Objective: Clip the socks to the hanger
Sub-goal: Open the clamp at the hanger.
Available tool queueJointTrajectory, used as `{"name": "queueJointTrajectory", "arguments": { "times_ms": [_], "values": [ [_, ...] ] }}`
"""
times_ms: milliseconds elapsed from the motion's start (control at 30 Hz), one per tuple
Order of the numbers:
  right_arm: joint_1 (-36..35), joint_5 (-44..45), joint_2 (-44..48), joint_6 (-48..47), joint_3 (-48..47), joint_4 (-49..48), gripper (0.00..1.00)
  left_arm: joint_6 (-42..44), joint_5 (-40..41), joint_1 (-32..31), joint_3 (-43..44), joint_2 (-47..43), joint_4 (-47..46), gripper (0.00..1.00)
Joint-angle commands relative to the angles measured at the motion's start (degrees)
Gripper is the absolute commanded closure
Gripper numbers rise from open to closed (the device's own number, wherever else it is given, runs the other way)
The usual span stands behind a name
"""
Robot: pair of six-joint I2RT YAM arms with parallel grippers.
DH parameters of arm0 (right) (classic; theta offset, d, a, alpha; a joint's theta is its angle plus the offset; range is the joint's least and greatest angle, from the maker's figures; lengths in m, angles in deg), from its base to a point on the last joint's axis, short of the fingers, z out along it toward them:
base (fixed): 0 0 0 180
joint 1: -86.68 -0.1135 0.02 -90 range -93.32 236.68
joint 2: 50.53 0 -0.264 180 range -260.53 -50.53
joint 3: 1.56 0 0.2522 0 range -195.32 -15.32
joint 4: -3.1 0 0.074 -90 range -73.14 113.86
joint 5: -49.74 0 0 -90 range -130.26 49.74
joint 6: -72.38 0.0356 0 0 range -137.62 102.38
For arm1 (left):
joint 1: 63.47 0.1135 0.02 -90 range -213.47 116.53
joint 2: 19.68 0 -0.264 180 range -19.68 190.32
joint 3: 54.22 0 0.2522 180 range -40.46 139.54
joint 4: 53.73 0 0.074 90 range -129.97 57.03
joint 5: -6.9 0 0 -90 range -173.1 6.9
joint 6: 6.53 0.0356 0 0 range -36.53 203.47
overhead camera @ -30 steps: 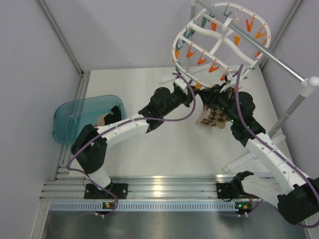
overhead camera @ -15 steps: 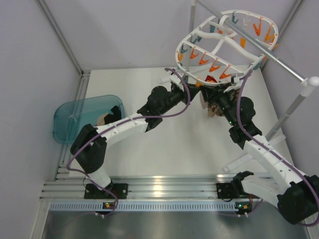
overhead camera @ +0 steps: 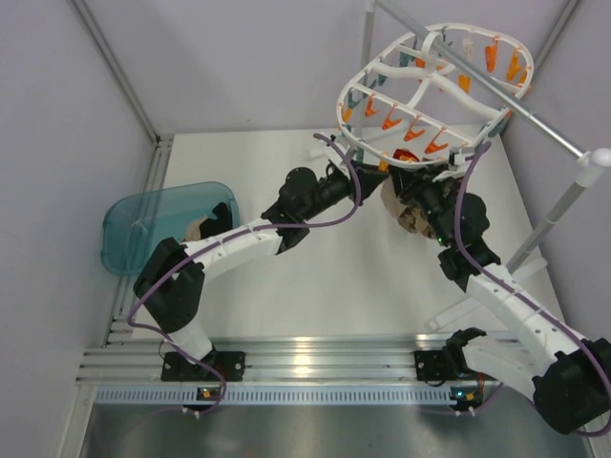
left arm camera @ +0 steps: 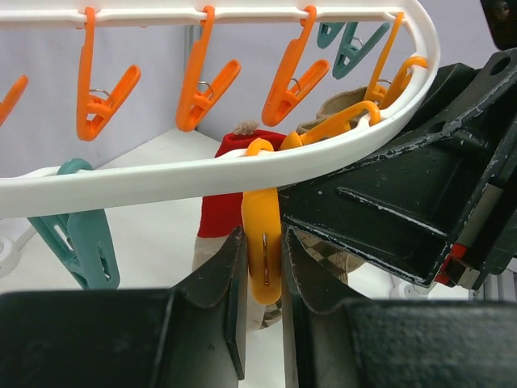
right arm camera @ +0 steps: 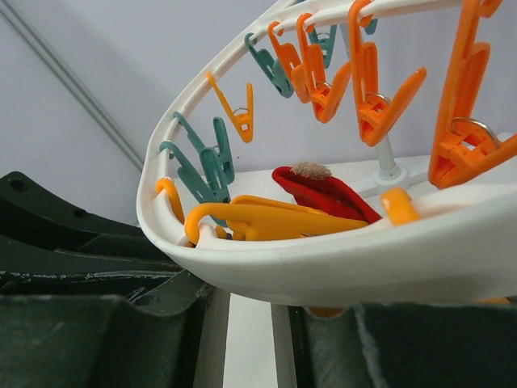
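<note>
One sock (left arm camera: 230, 174), red end up, sits just under the hanger (left arm camera: 161, 174) rim, behind an orange peg (left arm camera: 263, 271) — near, but I judge not yet clipped. The left gripper (left arm camera: 263, 242) is clamped on that peg; whether the right gripper (right arm camera: 242, 315) is closed I cannot tell.

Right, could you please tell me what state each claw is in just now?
Left claw: closed on an orange peg of the hanger.
Right claw: cannot be told; the hanger rim hides its fingertips.
</note>
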Motion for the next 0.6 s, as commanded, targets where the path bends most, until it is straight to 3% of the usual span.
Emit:
{"name": "queueJointTrajectory", "arguments": {
  "times_ms": [0, 167, 300, 400, 567],
  "values": [
    [0.1, 2.6, -0.2, 2.6, -0.4, -5.0, 0.76, -1.5, -13.6, -2.5, -0.5, -1.5, -0.9, 0.94],
    [0.1, 0.7, -0.5, 3.7, -0.3, -4.6, 0.8, 0.7, -14.8, -2.6, 0.5, -0.8, 1.1, 0.83],
    [0.3, -1.0, -1.0, 4.3, -1.3, -4.3, 1.0, 3.3, -15.4, -2.6, 0.8, -1.1, 3.2, 0.75],
    [0.7, -2.2, -0.8, 4.9, -1.7, -4.0, 1.0, 4.9, -13.7, -2.6, 0.4, -1.9, 5.2, 0.64],
    [1.2, -4.2, 0.2, 5.9, -2.0, -2.4, 1.0, 6.6, -10.3, -2.5, -0.2, -2.4, 6.2, 0.62]
  ]
}}
